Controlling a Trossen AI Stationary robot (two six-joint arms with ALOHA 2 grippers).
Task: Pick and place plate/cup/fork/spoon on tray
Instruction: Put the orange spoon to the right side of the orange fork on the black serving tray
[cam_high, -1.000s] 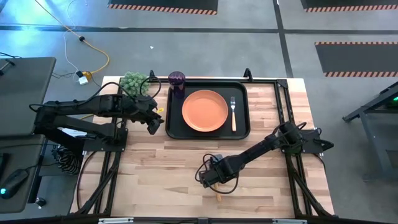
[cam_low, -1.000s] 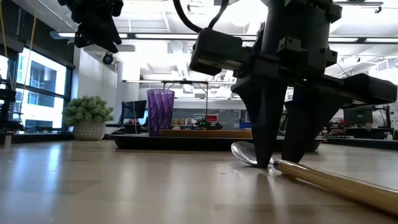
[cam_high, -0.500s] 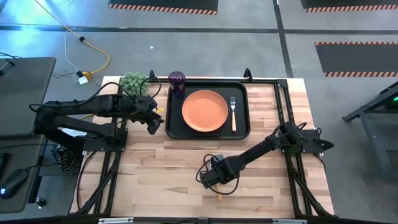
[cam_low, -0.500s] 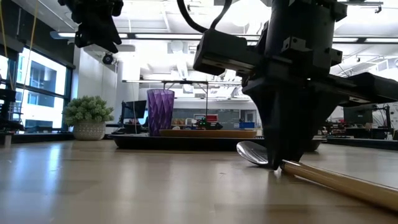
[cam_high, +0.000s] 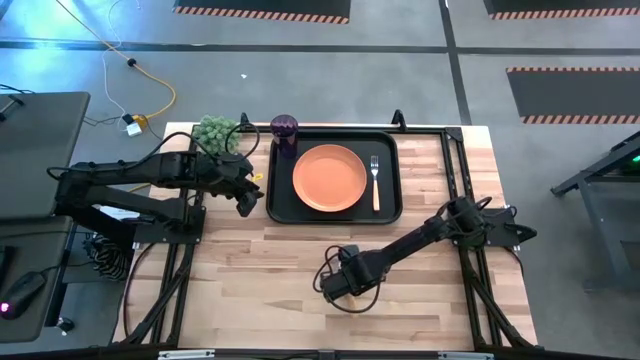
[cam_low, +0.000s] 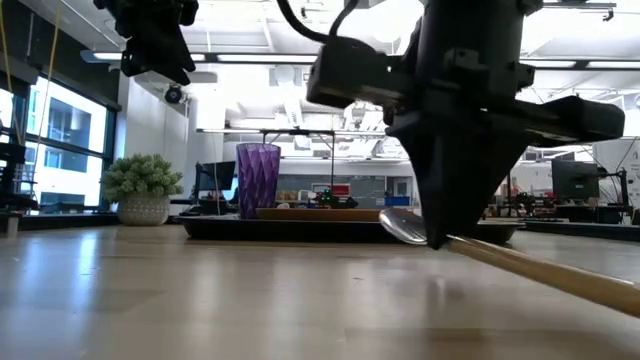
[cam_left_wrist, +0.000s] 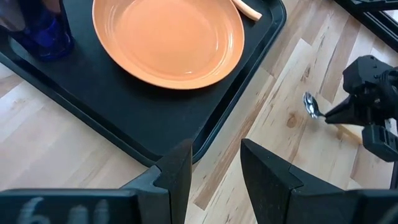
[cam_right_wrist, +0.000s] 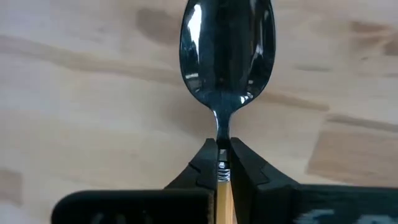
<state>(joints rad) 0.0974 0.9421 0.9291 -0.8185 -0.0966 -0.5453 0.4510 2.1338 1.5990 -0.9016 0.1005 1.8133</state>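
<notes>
The spoon (cam_right_wrist: 227, 50), silver bowl and yellowish handle, is at the table's near middle, with my right gripper (cam_high: 335, 285) shut on it. The black tray (cam_high: 335, 218) at the far middle holds the orange plate (cam_high: 329, 178), the fork (cam_high: 375, 180) lying to the plate's right, and the purple cup (cam_high: 284, 130) standing in its far left corner. My left gripper (cam_high: 245, 200) hovers open just left of the tray, with nothing between its fingers (cam_left_wrist: 180, 168). My right gripper pinches the spoon's neck (cam_right_wrist: 222, 140), where the silver stem meets the yellowish handle, between its two fingertips. The fingers (cam_low: 450, 200) come from above, pointing down, one on each side of the neck. The bowl (cam_low: 400, 225) is clear of the table. The handle (cam_low: 540, 275) slopes down out of the low view.
A green plant ball in a pot (cam_high: 215, 133) stands at the table's far left, beside the tray. Bare wood lies between the tray and the near edge. Black frame rails (cam_high: 455, 170) run along the table's right side.
My right gripper has shut on the spoon's neck, its fingers having stood open on either side of it, and has risen a little. The spoon's bowl, which lay on the table, is now lifted clear, and the handle slopes up from the table.
</notes>
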